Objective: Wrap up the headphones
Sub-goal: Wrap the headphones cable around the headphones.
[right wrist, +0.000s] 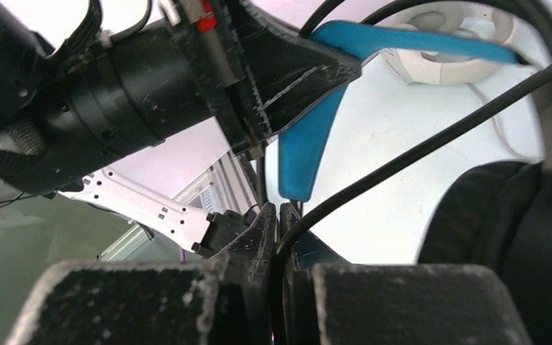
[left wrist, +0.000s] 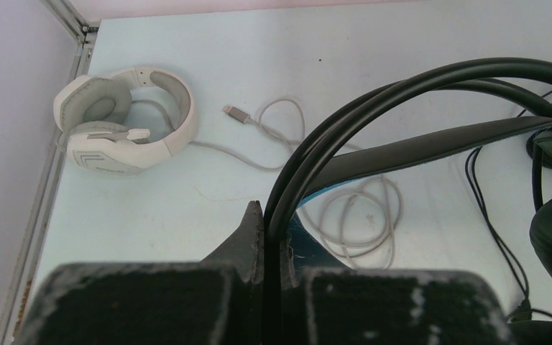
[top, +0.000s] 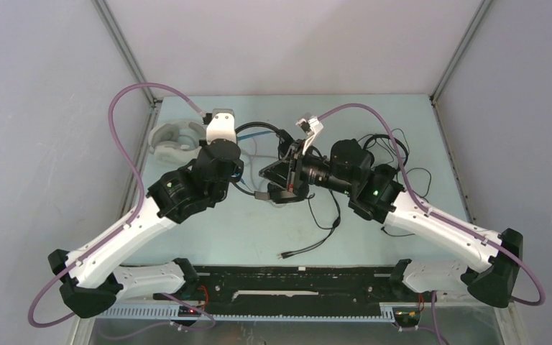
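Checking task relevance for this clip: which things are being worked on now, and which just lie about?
Worked on: black headphones with blue headband, gripped by left hand; black cable, pinched by right hand.
Lying about: white headphones; grey cable; thin black cords at right.

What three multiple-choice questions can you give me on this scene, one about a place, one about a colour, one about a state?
1. Where do the white headphones lie?
A. Between the arm bases
B. At the far left corner of the table
C. At the near right edge

2. What colour is the headband strap of the black headphones?
A. Red
B. Yellow
C. Blue

3. How are the left fingers?
A. Shut on the black headphones' thin headband
B. Wide open
C. Shut on the white headphones

Answers:
1 B, the top view shows them by the far left frame post.
2 C, the right wrist view shows a blue strap.
3 A, the black band runs between the closed fingers.
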You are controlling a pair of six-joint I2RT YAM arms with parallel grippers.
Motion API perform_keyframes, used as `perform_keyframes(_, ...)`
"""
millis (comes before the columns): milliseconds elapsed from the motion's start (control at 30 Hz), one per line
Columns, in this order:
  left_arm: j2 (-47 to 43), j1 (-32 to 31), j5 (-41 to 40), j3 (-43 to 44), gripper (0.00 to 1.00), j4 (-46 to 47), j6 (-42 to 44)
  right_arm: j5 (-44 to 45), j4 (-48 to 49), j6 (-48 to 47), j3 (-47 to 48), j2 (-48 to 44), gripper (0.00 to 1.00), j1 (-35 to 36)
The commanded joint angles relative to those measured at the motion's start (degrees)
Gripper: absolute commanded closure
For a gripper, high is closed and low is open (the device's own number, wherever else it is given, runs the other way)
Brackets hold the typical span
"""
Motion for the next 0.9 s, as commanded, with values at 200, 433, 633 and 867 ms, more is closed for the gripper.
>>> perform_keyframes(200,-0.65,2.94,-4.91,3.44,1.00,7.59,-8.66,-1.68,4.95,-4.07,3.29,-0.55,0.92,4.67)
perform_keyframes(433,-1.18,3.48,-3.70,3.34,1.00,7.52,-10.99,0.76,7.54,-7.68,3.21,-0.03,0.92,6.13)
perform_keyframes(633,-3.79,5.63,-0.41,1.85,1.00,9.88,-13.79,7.05,3.34,-13.34,3.21,0.81,0.88,9.42)
perform_keyframes(867,-5.31,9.17,6.35,-0.23,1.00,11.20,-18.68,17.71,1.69,-23.18,2.83,0.80,0.86,14.74)
